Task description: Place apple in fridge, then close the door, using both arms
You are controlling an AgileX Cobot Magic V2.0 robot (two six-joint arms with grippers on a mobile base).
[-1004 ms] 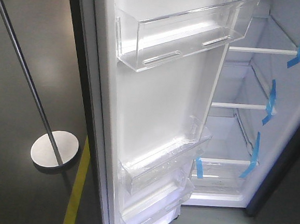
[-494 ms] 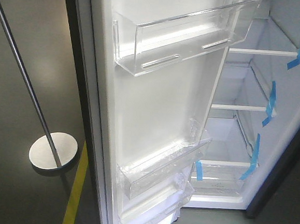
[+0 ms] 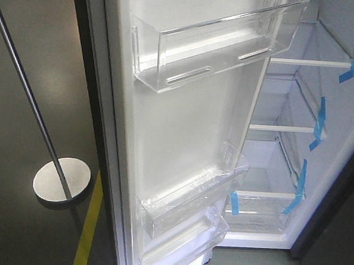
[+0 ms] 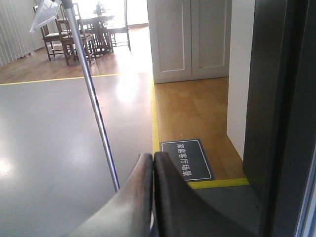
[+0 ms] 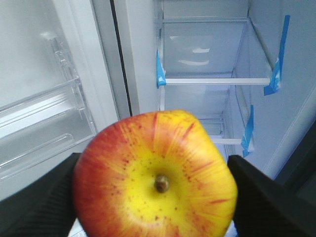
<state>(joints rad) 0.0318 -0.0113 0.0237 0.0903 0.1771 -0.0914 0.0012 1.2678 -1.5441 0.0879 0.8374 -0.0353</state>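
Right jaws clamped on the apple (image 5: 155,173), held before the open fridge (image 3: 284,154) facing its glass shelves (image 5: 217,80) — advance level, releasing only above a shelf — while left jaws, pressed together, sit outside the door (image 3: 190,121).

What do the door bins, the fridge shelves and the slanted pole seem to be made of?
Door bins: clear glossy plastic, probably; the white door shows through them. Fridge shelves: seemingly glass panes with white, likely plastic, front edges. Pole: metal with a brushed grey sheen, apparently.
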